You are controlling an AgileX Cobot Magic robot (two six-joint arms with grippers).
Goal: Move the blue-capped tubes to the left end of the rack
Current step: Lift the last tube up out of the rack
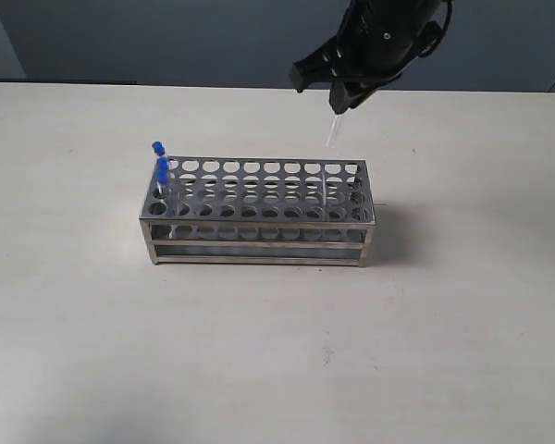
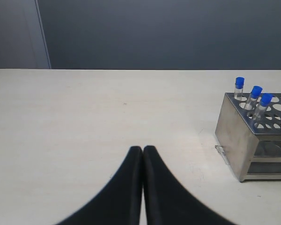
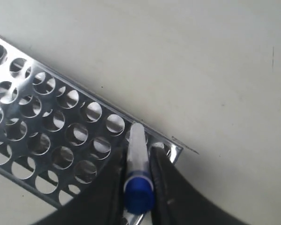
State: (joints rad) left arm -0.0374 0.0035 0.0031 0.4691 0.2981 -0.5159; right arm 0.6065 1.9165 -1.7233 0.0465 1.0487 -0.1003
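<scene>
The steel rack [image 1: 259,211] stands mid-table. Three blue-capped tubes [image 2: 255,97] stand in holes at its left end; the exterior view shows them bunched as blue caps [image 1: 160,159]. My right gripper [image 1: 344,97] hangs above the rack's right end, shut on a fourth blue-capped tube [image 3: 136,164], whose clear body [image 1: 333,129] points down toward the rack without touching it. In the right wrist view the rack's corner [image 3: 171,150] lies just beyond the tube's tip. My left gripper [image 2: 143,152] is shut with nothing in it, low over the bare table, well clear of the rack [image 2: 239,140].
The pale table [image 1: 277,351] runs wide on all sides of the rack. A dark wall [image 2: 154,33] lies behind its far edge. Most rack holes [image 3: 61,122] hold nothing.
</scene>
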